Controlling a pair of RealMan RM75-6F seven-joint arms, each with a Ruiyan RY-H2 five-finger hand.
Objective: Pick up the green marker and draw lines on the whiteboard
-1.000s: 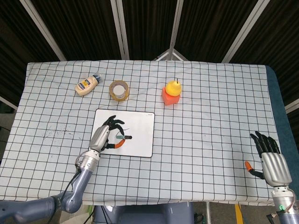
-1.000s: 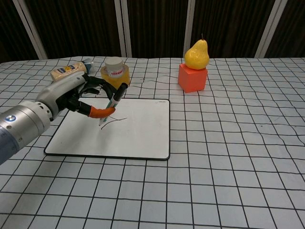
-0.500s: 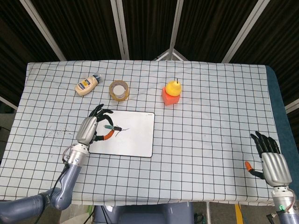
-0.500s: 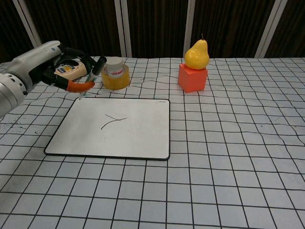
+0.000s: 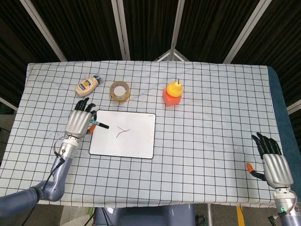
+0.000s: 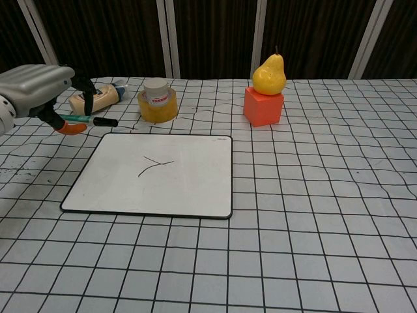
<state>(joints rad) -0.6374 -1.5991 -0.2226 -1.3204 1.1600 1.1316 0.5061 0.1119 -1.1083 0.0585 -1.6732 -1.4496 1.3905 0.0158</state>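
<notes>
The whiteboard (image 5: 134, 141) (image 6: 176, 189) lies flat on the checked cloth and carries two short crossing dark lines (image 5: 123, 132) (image 6: 154, 165). My left hand (image 5: 79, 123) (image 6: 40, 86) is off the board's left edge and holds the green marker (image 5: 98, 124) (image 6: 88, 119). The marker lies nearly level, its dark cap end pointing right, above the board's far left corner. My right hand (image 5: 273, 162) hovers near the table's front right corner with its fingers apart and nothing in it; the chest view does not show it.
A mayonnaise bottle (image 5: 88, 85) (image 6: 98, 97) and a roll of tape (image 5: 120, 91) (image 6: 158, 101) stand behind the board. A yellow pear (image 5: 174, 88) (image 6: 270, 74) sits on an orange block (image 5: 171, 99) (image 6: 263, 107) at the back centre.
My left hand has lifted the marker off the board and drawn back to the left, past the board's edge. The marker has tipped from upright to nearly level. The right hand has stayed still.
</notes>
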